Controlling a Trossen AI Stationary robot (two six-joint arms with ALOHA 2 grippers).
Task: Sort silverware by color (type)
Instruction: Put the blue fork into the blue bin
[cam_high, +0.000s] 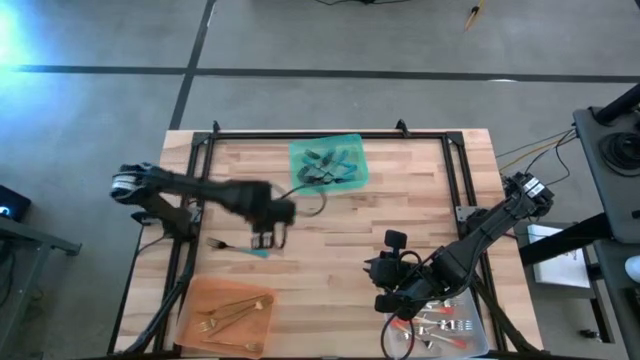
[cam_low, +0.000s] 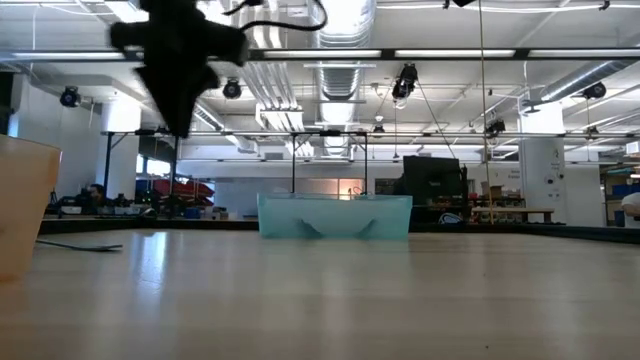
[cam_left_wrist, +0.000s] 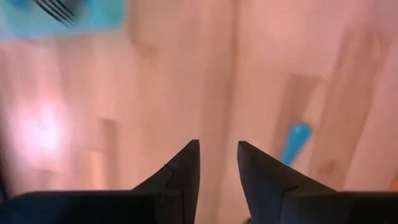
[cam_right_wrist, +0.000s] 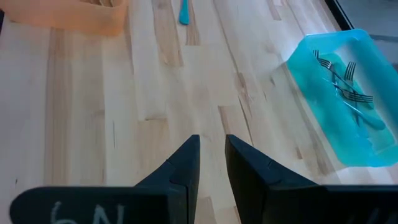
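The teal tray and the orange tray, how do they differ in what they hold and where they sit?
The teal tray sits at the table's far edge, mid-width; the orange tray sits at the near edge on the left arm's side. The teal tray holds dark-looking forks, the orange tray gold utensils. Both are shallow, see-through plastic trays holding sorted silverware.

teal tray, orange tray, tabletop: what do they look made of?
Teal tray: likely translucent plastic; forks inside show through its tinted walls.
Orange tray: probably the same kind of plastic, translucent, with gold utensils visible within.
Tabletop: wood, butcher-block style; joined light planks with visible grain and a mild sheen in the low view.
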